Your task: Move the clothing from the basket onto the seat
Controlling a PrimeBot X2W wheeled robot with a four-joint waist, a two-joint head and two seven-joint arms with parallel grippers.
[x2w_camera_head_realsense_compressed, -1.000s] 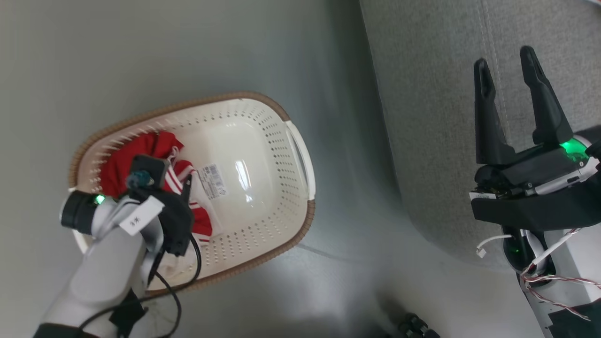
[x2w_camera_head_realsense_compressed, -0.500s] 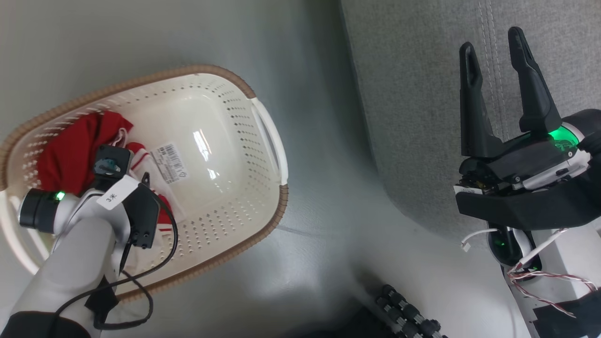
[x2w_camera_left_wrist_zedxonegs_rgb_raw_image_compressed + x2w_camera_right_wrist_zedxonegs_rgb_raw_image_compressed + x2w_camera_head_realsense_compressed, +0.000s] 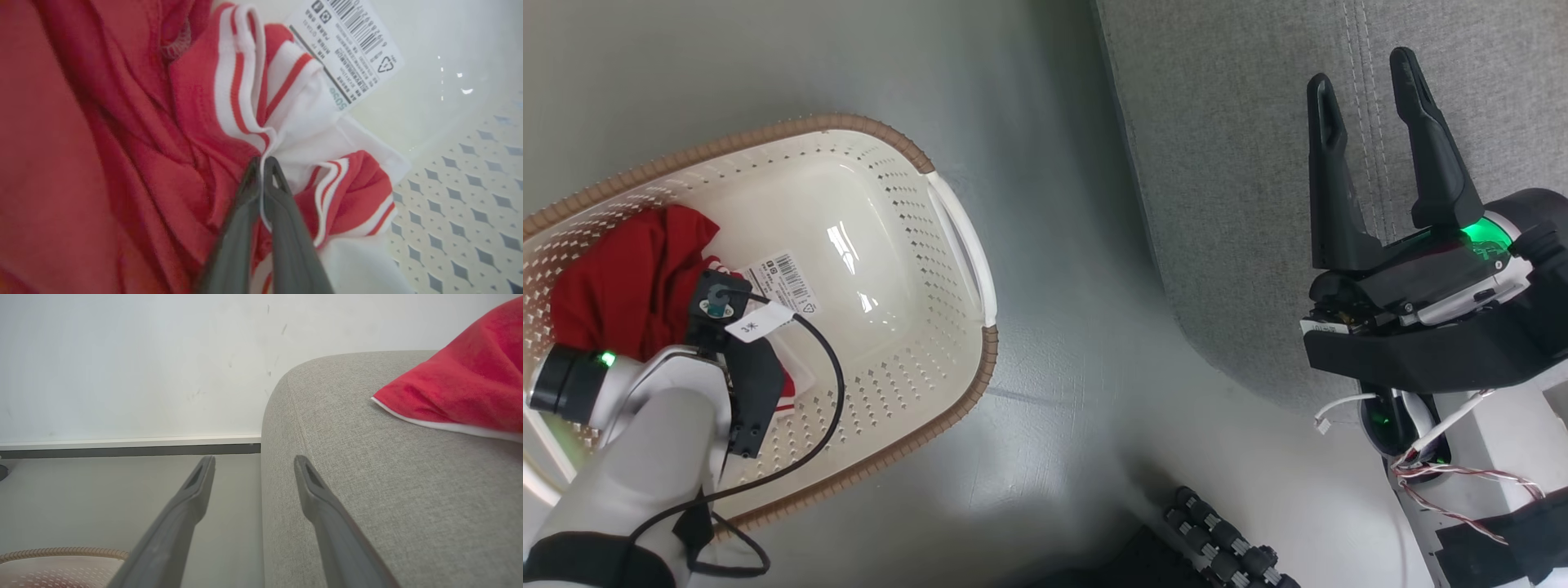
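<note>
The left pincer [image 3: 261, 163] is down inside the basket [image 3: 988, 359], its two dark fingers pressed together on a gathered fold of the striped garment [image 3: 286, 102], right where a white panel meets the red-and-white banding. A pinch on a bunched ridge gives soft cloth something to hang from, so I judge this to be the grasp before a lift. The rest of the red fabric [image 3: 621, 278] lies crumpled against the basket's left wall, matte and creased, its white part lapping the edge of a printed barcode label [image 3: 351, 45] stuck to the glossy bottom. The basket is oval cream plastic pierced with small diamond holes, with a brown woven-look rim and a smooth white handle on its right. It stands on the grey floor [image 3: 1054, 425], left of the sofa [image 3: 1241, 163] with a strip of floor between. The right pincer [image 3: 1360, 65] hangs over the sofa's rounded left corner, fingers spread and empty, probably waiting. The sofa is coarse grey weave with a stitched seam. Another red garment [image 3: 461, 392], soft, with a thin white edge, already lies on the seat
</note>
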